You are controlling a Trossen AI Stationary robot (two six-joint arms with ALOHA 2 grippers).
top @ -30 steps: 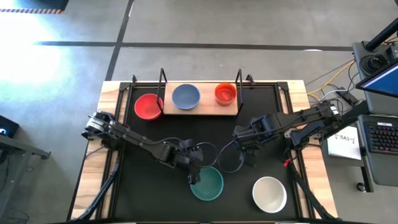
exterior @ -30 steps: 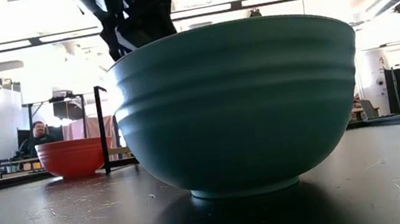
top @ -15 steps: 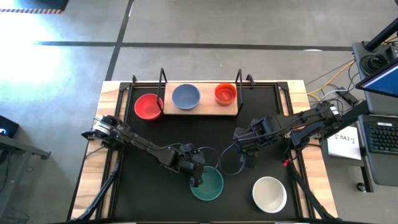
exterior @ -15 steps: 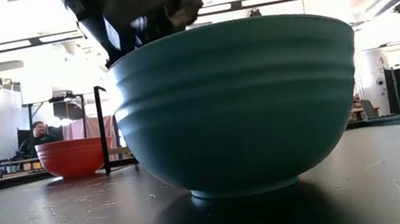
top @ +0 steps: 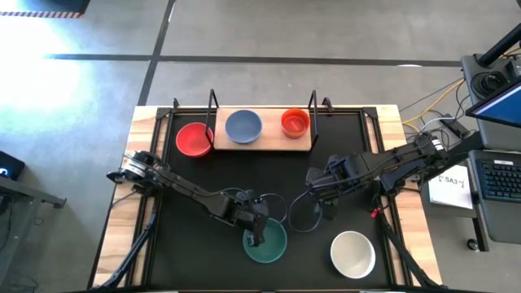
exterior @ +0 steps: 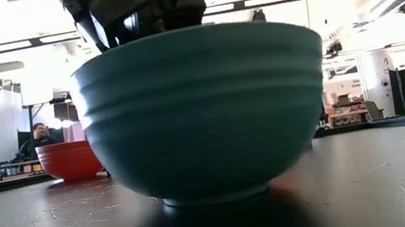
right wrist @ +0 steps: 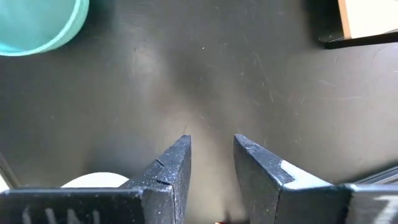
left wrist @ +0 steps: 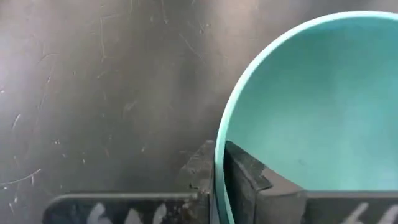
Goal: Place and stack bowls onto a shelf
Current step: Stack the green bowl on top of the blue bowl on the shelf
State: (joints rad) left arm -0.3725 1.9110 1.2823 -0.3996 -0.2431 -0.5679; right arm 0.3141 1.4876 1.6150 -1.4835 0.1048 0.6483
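A teal bowl (top: pixel 267 244) sits on the black mat (top: pixel 203 175) near the table's front edge and fills the low view (exterior: pixel 202 113). My left gripper (top: pixel 256 236) is shut on its left rim. My right gripper (top: pixel 326 212) hangs open over bare mat to the right of the teal bowl, nothing between its fingers (right wrist: pixel 211 152). The shelf (top: pixel 269 142) stands at the far edge, its board carrying a blue-grey bowl (top: pixel 243 126) and an orange-red bowl (top: pixel 295 123). A red bowl (top: pixel 194 139) rests on the mat beside the shelf's left upright. A white bowl (top: pixel 352 254) sits on the mat at the near right. My left gripper pinches the teal bowl's rim (left wrist: pixel 219 149) on the bowl's left side, one finger (left wrist: pixel 245 174) inside the bowl and the other finger (left wrist: pixel 200 168) outside its wall. The fingers come from above, pointing down. The bowl stays upright with its foot (exterior: pixel 214 197) down at the mat.
Black wire uprights (top: pixel 213 106) close the shelf's two ends. Loose cables (top: pixel 301 216) loop over the mat between the two grippers. Free mat lies between the teal bowl and the shelf. A person (exterior: pixel 37 140) sits far off in the room.
My left gripper has gone toward the table's near edge and down over the teal bowl's rim and has taken hold of it. The bowl has slid a little toward the table's left, staying upright.
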